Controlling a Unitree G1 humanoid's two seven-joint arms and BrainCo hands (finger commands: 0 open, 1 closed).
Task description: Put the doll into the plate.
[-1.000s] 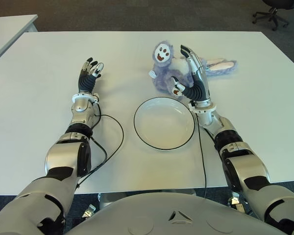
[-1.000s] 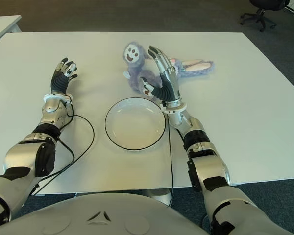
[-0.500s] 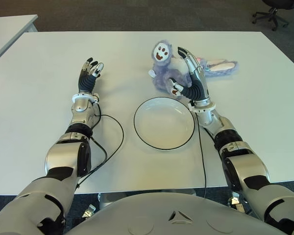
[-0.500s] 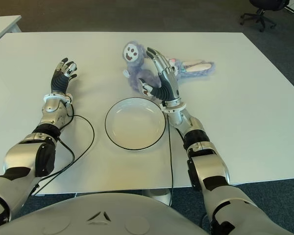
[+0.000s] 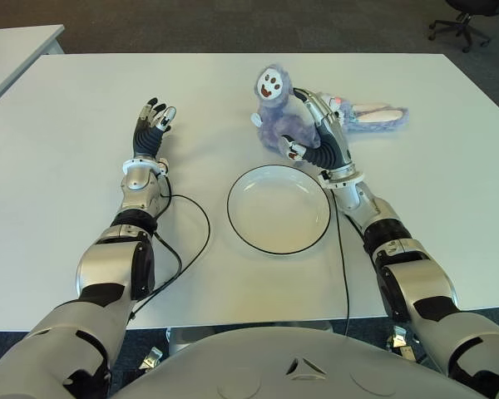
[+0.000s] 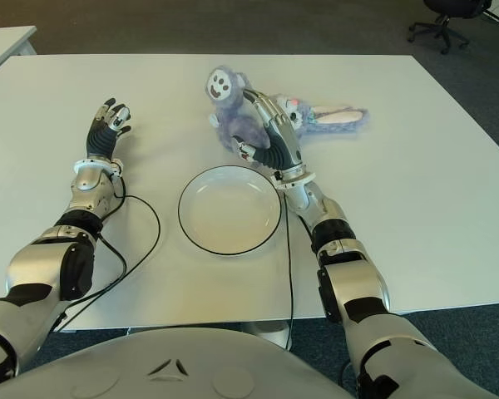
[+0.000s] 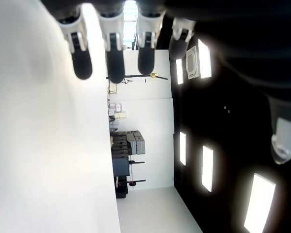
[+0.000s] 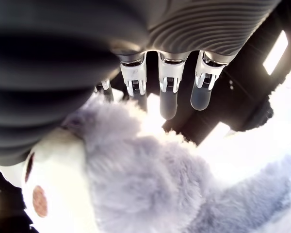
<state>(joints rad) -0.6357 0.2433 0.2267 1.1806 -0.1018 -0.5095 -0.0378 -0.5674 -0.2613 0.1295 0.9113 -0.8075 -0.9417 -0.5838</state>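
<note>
The doll (image 5: 281,125) is a fluffy purple plush with a round white paw pad, sitting on the white table (image 5: 83,208) just behind the plate. The white plate (image 5: 276,212) with a dark rim lies flat at the table's middle and holds nothing. My right hand (image 5: 308,125) is on the doll's right side, its fingers curled over the plush body and the thumb pressed into the near side. In the right wrist view the purple fur (image 8: 150,179) fills the space under the fingers (image 8: 167,94). My left hand (image 5: 152,125) shows open to the left of the plate.
The doll's purple head with long pink-lined ears (image 5: 373,113) lies at its right end, behind my right hand. A black cable (image 5: 195,224) loops on the table left of the plate. An office chair (image 5: 464,21) stands beyond the far right corner.
My right hand's fingers went from straight to curled over the doll, and the hand leaned in. The doll shifted slightly left and away. The left arm stayed still.
</note>
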